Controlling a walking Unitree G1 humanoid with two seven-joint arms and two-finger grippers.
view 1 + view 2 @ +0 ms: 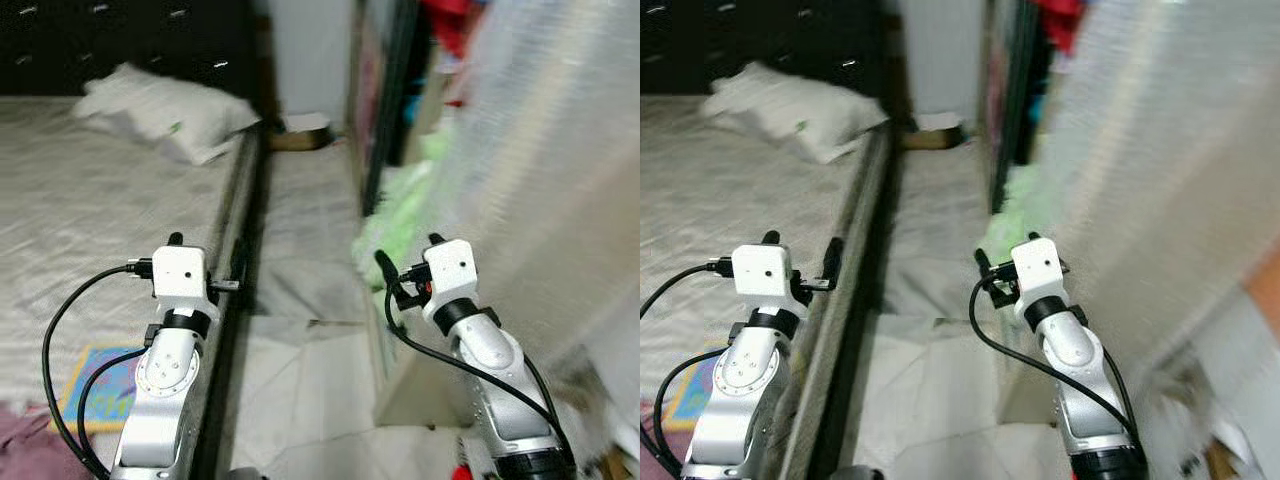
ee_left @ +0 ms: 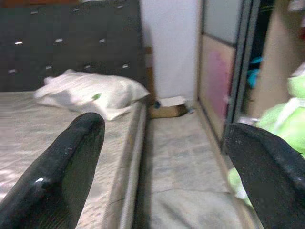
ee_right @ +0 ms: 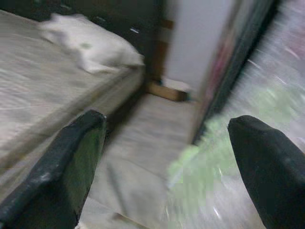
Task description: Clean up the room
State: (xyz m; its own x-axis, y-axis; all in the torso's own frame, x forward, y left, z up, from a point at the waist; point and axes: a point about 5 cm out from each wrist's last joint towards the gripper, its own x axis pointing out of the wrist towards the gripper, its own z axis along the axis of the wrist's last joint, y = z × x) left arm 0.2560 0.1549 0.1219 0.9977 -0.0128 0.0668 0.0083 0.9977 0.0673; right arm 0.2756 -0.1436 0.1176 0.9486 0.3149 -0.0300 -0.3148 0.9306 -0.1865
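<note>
A green plush toy [image 1: 392, 218] sits raised above the floor in front of the open wardrobe [image 1: 385, 100], to the right of the bed. My right gripper [image 3: 169, 119] is held up in the aisle, open and empty, with the toy [image 3: 209, 155] just ahead and to its right. My left gripper [image 2: 164, 126] is open and empty too, above the bed's edge [image 1: 238, 200]. A white pillow [image 1: 165, 110] rests at the head of the bed. A colourful flat book or mat [image 1: 100, 385] and a purple cloth [image 1: 20, 440] lie on the mattress near me.
A narrow aisle of pale floor [image 1: 300, 250] runs between bed and wardrobe. A cardboard box [image 1: 300, 132] stands at its far end against the white wall. A blurred, translucent plastic sheet [image 1: 540, 150] hangs close on my right. The dark tufted headboard [image 2: 71, 43] backs the bed.
</note>
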